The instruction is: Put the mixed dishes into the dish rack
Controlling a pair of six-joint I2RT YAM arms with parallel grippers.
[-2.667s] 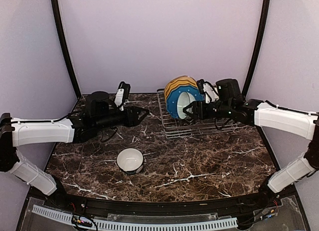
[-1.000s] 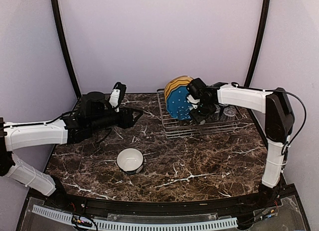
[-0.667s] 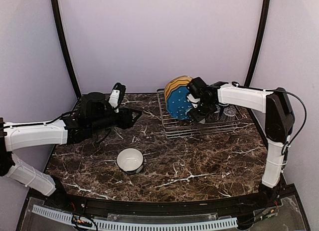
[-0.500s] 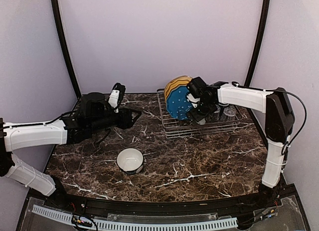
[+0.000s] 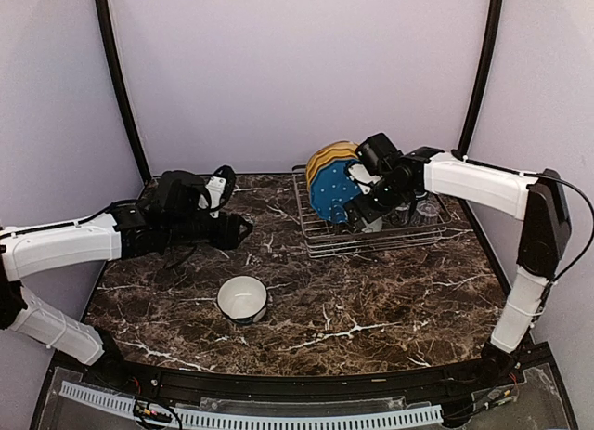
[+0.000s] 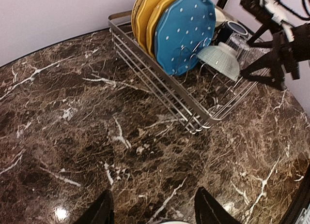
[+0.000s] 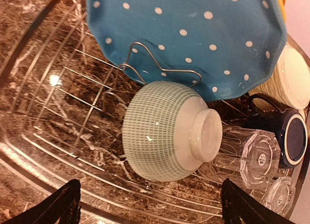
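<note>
The silver wire dish rack (image 5: 320, 249) stands at the back right and holds yellow dotted plates (image 5: 329, 154), a blue dotted plate (image 7: 193, 35), a mint-green bowl (image 7: 167, 132) on its side, a clear glass tumbler (image 7: 242, 154), a navy mug (image 7: 290, 137) and a cream mug (image 7: 290, 83). My right gripper (image 5: 360, 207) is open and empty just above the mint-green bowl, its fingertips (image 7: 63, 204) wide apart. My left gripper (image 5: 239, 230) is open and empty, well above the marble left of the rack (image 6: 160, 79). The cream bird plate is hidden.
A white bowl with a dark base (image 5: 243, 298) stands upright on the marble table (image 5: 371, 309), near the middle and just below my left gripper. Curved black poles and lilac walls close in the back and sides.
My right gripper has let go of the mint-green bowl, which now lies in the rack, and has drawn back a little. My left gripper has dropped lower and nearer, towards the white bowl.
</note>
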